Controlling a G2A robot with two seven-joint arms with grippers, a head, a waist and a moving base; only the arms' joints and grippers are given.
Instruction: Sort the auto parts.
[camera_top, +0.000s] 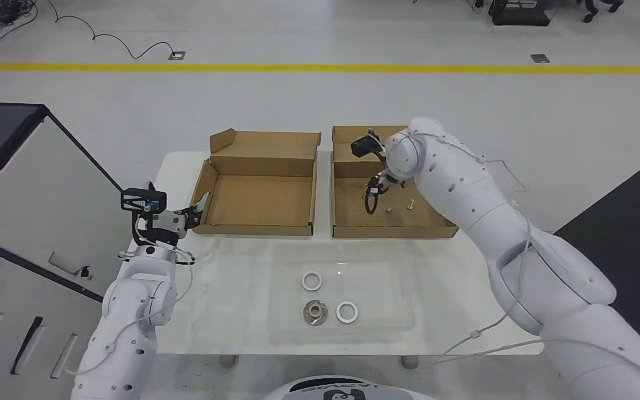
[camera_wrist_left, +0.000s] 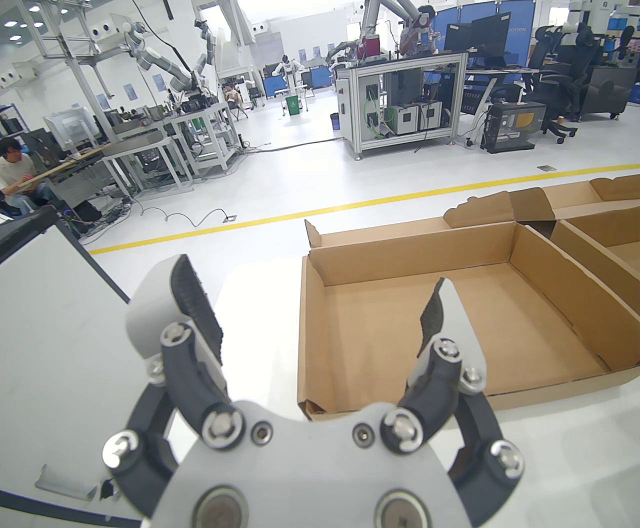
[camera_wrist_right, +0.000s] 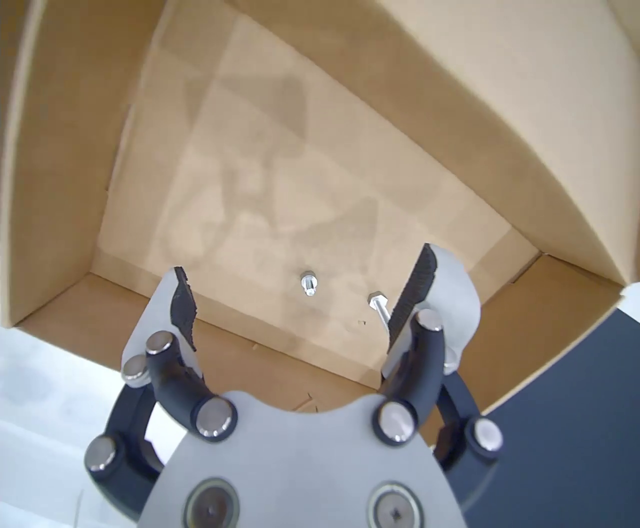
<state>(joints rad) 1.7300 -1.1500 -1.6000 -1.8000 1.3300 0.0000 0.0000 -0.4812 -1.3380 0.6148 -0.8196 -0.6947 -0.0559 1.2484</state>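
Nearest, at six o'clock on the white table (camera_top: 225, 295), a white plastic ring (camera_top: 347, 312) and a grey metal flanged disc (camera_top: 315, 312) are seen side by side. A second white ring (camera_top: 312, 281) lies just beyond them. At nine o'clock the left gripper (camera_wrist_left: 310, 272) is held wide open with nothing in it, just beside the corner of a shallow brown cardboard box (camera_wrist_left: 500, 320). At one o'clock the right gripper (camera_wrist_right: 300, 260) is held wide open with nothing in it, over a second brown cardboard box (camera_wrist_right: 250, 150). On that box's floor a short silver bolt (camera_wrist_right: 308, 283) and a longer silver bolt (camera_wrist_right: 378, 304) lie apart.
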